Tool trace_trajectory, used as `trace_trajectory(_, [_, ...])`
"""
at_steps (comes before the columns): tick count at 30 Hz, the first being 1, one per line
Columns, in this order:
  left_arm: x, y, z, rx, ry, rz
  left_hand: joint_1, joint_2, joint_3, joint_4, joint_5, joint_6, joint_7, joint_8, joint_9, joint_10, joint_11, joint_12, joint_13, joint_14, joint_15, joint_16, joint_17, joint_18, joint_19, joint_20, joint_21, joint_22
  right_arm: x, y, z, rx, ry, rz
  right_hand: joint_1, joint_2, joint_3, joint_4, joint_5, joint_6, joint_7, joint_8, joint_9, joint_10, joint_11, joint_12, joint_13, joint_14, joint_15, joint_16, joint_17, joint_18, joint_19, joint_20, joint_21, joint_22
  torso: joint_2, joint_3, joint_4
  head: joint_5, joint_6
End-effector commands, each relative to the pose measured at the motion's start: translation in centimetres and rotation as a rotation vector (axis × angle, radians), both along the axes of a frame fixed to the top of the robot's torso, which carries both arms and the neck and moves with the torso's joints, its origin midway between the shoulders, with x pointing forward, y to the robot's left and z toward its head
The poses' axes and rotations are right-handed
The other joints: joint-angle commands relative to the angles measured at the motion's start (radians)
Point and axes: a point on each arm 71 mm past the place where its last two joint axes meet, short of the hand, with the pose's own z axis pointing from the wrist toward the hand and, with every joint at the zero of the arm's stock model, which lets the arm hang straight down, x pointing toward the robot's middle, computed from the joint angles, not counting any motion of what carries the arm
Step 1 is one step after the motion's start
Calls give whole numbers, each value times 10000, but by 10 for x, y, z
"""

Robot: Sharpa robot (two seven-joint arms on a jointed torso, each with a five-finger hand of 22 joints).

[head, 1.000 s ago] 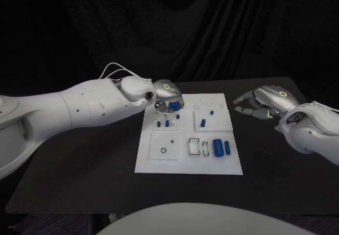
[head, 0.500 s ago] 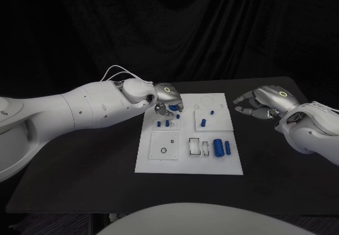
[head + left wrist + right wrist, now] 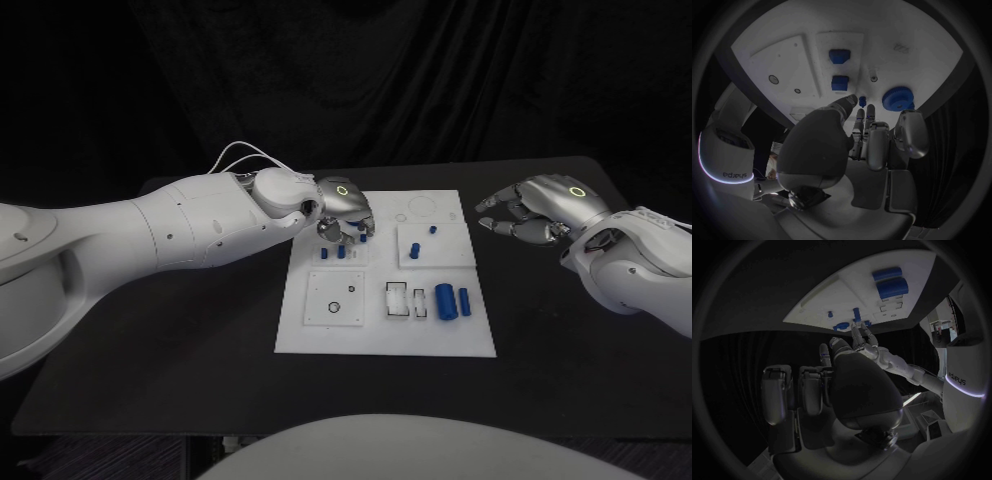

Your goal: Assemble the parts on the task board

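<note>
Head view: I see the left hand (image 3: pixel 343 208) low over the far left corner of the task board (image 3: pixel 387 335), fingers pointing down at the small blue parts there. Whether they pinch anything I cannot tell from this angle. The right hand (image 3: pixel 537 213) hangs off the board's far right edge, fingers apart and grasping nothing. Two blue cylinders (image 3: pixel 453 300) lie near the board's right side, well apart from either hand.

Left wrist view: the fingertips (image 3: pixel 862 107) are just short of a small dark-blue peg (image 3: pixel 862 101) — I judge it not yet held. A round blue knob (image 3: pixel 898 98) sits just beside the fingers, and two blue blocks (image 3: pixel 839 69) stand in the board beyond. My concern: if the peg comes down tilted it may jam or slip out, and the neighbouring fingers could nudge the knob.

Right wrist view: the right hand (image 3: pixel 820 382) is loose, holding nothing, with the board across from it — no risk while it stays clear.
</note>
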Motion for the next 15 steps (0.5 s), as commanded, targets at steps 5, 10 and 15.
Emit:
trace_trajectory(5, [0, -2, -2, -77, -202, -90, -118, 8, 87, -52, 87, -54, -143, 18, -53, 159, 61, 32, 43, -20, 7, 50, 534, 73, 50, -9, 17, 1687, 0, -1, 0, 6, -42, -133, 77, -6, 91, 1, 36, 28, 18, -56, -13, 740, -38, -65, 556, 1075, 62, 29, 2635, -160, 1039, 75, 26, 2633, -6, 5, -11, 3, 1])
trace_trajectory(10, [1, -3, -2, -124, -253, -104, -142, 27, 105, -46, 90, -77, -188, 10, -65, 184, 97, 39, 56, -39, 6, 26, 496, 84, 24, -10, -34, 1673, 0, 0, 0, 8, -39, -132, 77, -6, 91, 1, 36, 28, 18, -56, -13, 740, -38, -65, 556, 1075, 62, 29, 2635, -160, 1039, 75, 26, 2633, -11, 2, -13, 8, 1])
trace_trajectory(15, [1, -6, -3, -195, -330, -129, -134, 73, 185, -78, 227, -14, -212, 53, -66, 221, 103, 38, 77, -18, 2, 59, 529, 70, 68, -12, 30, 1693, 0, 0, 0, 4, -30, -126, 77, -6, 91, 1, 36, 28, 18, -56, -13, 740, -38, -65, 556, 1075, 62, 29, 2635, -160, 1039, 75, 26, 2633, -11, 9, -13, -3, 1])
